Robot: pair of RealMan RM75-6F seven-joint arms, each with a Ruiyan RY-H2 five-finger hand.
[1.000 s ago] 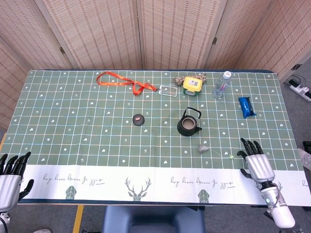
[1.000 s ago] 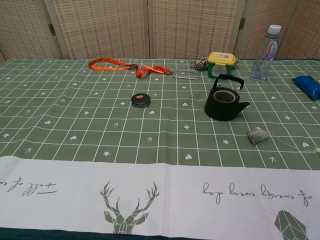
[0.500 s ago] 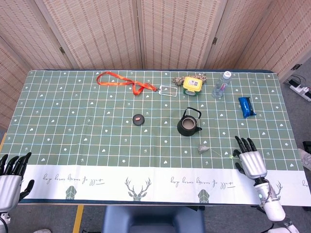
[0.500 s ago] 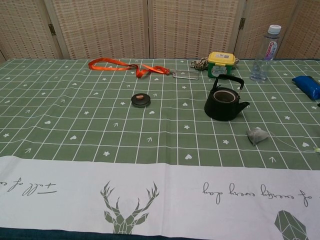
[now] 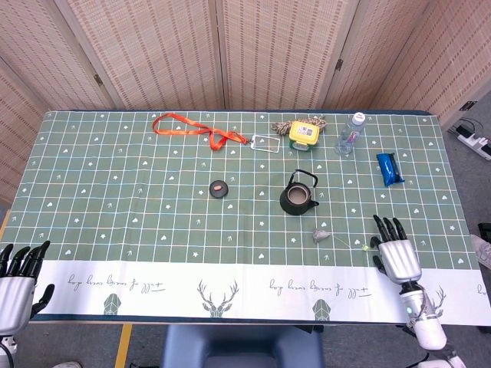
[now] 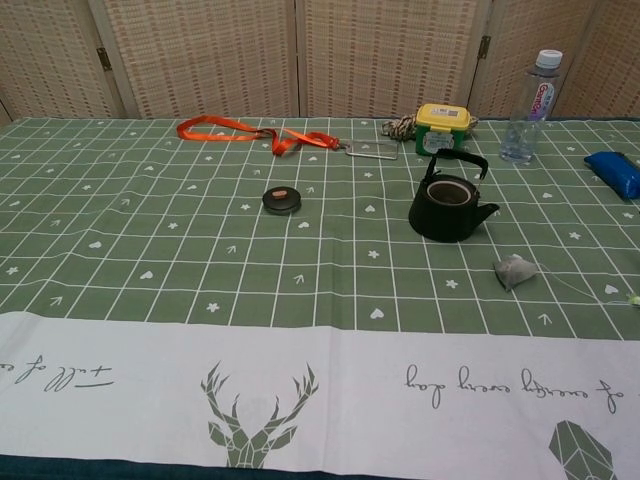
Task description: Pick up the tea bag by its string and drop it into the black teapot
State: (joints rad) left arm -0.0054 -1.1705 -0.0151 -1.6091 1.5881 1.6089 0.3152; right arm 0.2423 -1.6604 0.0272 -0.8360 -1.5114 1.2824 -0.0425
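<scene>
your right robot hand (image 5: 397, 251) lies released at the lower right, fingers spread just beside the string's end, the tea bag (image 5: 320, 234) below the black teapot (image 5: 298, 196), your left robot hand (image 5: 17, 282) released at lower left

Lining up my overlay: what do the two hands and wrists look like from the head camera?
Both match: the right hand has black fingers on a silver-grey metallic palm shell, then a white wrist section with a small green light. The left hand shows the same black fingers and silver shell; its wrist is cut off. Cables are visible.
</scene>
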